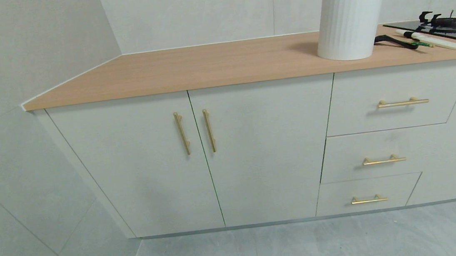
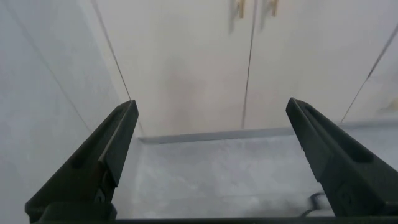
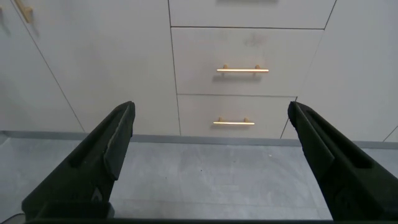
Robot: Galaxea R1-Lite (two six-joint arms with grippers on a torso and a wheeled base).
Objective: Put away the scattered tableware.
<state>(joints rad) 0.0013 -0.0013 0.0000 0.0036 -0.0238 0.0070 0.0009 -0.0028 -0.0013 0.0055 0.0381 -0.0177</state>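
On the wooden countertop [image 1: 188,67] a tall white ribbed holder [image 1: 350,16] stands at the right. Just right of it lie loose utensils: a black-handled one [image 1: 394,40] and a long white one [image 1: 437,40] with a green part. My left gripper [image 2: 211,107] hangs low in front of the cabinet doors [image 2: 186,62], open, with nothing between its fingers. My right gripper [image 3: 210,108] is also low, open and empty, facing the lower drawers [image 3: 242,59].
A black gas hob [image 1: 452,25] sits at the counter's far right. Below are two cabinet doors with gold handles [image 1: 195,131] and three drawers [image 1: 401,99]. A tiled wall [image 1: 22,122] closes the left side. Grey floor [image 1: 306,246] lies open in front.
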